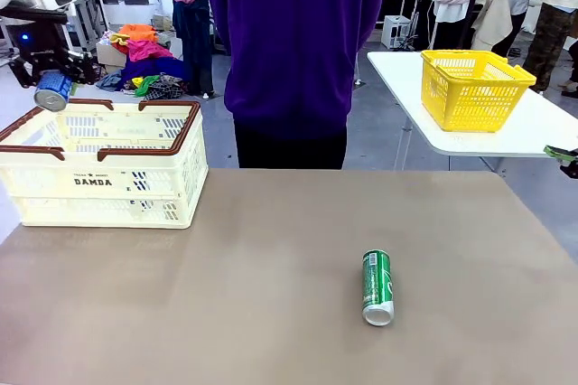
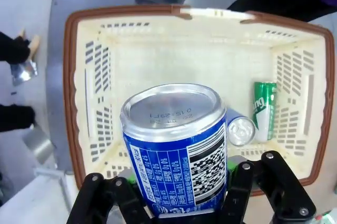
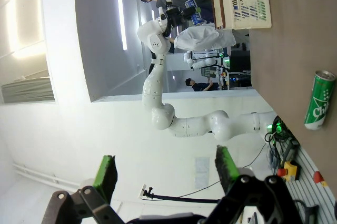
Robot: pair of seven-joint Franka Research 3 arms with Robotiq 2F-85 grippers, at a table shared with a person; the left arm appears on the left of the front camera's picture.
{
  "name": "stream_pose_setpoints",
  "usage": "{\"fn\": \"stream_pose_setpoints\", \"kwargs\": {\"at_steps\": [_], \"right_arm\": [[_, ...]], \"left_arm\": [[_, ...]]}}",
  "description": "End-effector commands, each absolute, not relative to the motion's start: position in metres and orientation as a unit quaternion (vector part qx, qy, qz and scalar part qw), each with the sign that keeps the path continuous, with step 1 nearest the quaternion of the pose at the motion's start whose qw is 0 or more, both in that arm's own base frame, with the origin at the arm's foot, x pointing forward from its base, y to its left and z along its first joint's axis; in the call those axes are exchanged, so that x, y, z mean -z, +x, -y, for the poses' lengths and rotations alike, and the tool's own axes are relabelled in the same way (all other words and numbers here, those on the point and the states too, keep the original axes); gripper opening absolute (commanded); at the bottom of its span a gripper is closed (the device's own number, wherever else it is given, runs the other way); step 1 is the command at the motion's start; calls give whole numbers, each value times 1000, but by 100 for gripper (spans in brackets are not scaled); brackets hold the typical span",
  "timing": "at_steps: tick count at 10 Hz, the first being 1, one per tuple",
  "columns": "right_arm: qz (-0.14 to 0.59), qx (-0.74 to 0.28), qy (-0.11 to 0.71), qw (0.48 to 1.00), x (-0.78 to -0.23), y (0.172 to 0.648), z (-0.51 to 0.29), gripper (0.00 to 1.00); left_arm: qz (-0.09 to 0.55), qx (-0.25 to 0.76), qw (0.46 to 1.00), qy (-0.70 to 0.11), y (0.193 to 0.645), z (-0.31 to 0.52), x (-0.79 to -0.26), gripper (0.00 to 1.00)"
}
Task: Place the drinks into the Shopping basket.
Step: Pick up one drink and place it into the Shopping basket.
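The left gripper [image 2: 181,203] pinches a blue can [image 2: 176,148] above the Shopping basket [image 1: 54,182], where a green can [image 2: 264,109] and seemingly another lie; right gripper [image 3: 166,174] spread.

Front view faces across the table [image 1: 271,313]; left wrist looks down into the Shopping basket [image 2: 73,77], close; right wrist, seemingly rolled sideways, shares both.

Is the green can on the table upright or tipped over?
Tipped over: the green can lies on its side on the table, silver bottom toward the robot.
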State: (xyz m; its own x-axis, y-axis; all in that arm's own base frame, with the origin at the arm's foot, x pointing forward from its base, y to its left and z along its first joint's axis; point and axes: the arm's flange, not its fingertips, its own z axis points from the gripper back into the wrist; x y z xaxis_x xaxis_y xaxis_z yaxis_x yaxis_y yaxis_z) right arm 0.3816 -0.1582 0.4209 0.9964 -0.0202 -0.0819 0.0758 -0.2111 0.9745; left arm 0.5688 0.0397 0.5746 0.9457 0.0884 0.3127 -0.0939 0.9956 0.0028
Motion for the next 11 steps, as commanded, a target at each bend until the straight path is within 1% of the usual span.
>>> {"fn": "stream_pose_setpoints", "kwargs": {"at_steps": [1,2,6,8,11], "right_arm": [[-21,45,781,622,-426,382,161,100],[-21,45,781,622,-426,382,161,100],[-21,45,781,622,-426,382,161,100],[-21,45,781,622,-426,382,161,100],[-21,45,781,622,-426,382,161,100]], "left_arm": [[146,-57,988,7,567,-41,-572,0],[154,-58,986,24,573,-39,-556,0],[153,-39,987,16,588,-43,-490,0],[125,-25,991,24,593,-38,-460,0],[101,-18,995,15,602,-34,-419,0]]}}
